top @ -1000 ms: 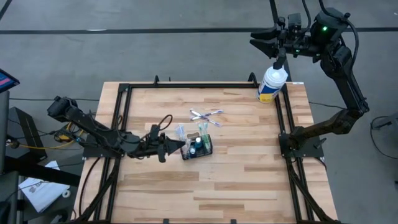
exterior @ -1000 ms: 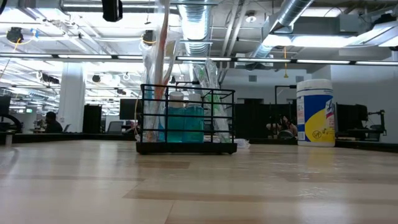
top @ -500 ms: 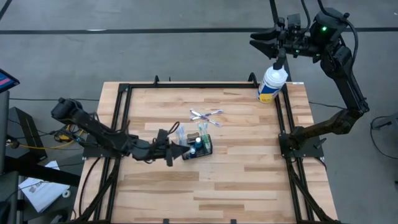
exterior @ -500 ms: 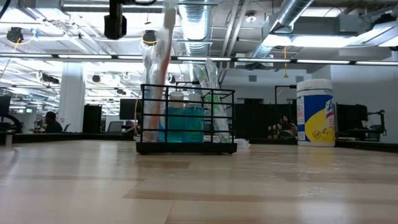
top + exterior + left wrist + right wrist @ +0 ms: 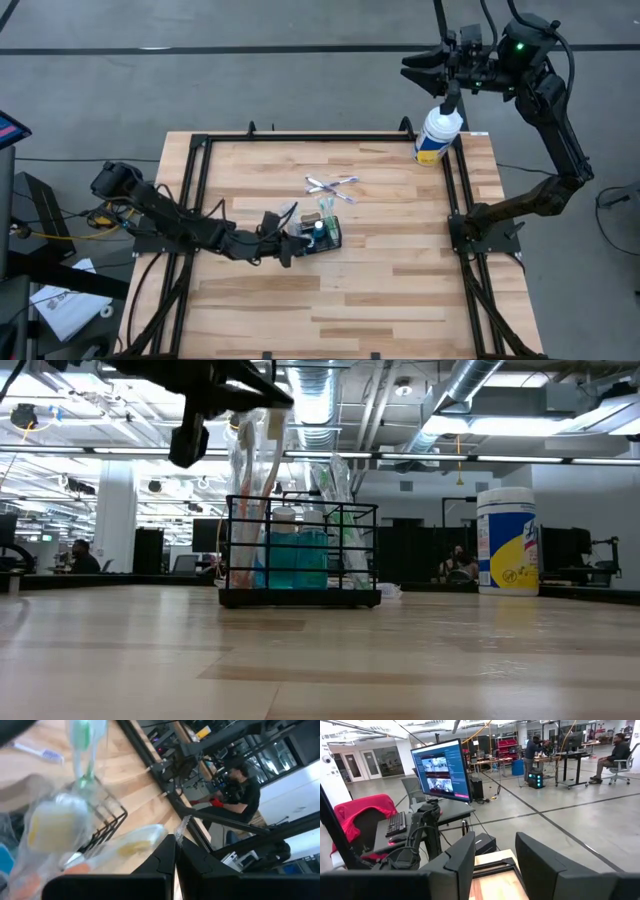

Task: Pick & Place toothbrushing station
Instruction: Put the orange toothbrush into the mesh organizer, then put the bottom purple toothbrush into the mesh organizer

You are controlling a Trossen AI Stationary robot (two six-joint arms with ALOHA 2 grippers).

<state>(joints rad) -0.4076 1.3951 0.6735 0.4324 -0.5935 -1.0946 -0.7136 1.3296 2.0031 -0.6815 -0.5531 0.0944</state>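
The wire basket (image 5: 318, 236) sits near the middle of the wooden table (image 5: 380, 290), upright on its base, its long side running roughly left to right with a slight tilt. Toothbrushes (image 5: 265, 480) stand in it, handles pointing up. The left gripper (image 5: 292, 243) is at the basket's left end, fingers pressed together, holding the top of a wrapped toothbrush. The right gripper (image 5: 415, 64) hangs beyond the far right corner, above the wipes tub (image 5: 438, 136), fingers partly apart and empty.

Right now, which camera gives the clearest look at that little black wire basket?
The low view: the black wire basket stands side-on, unobstructed, its contents visible through the mesh. The high view shows it small, from above. The left wrist view catches only a blurred corner. The right wrist view misses it.
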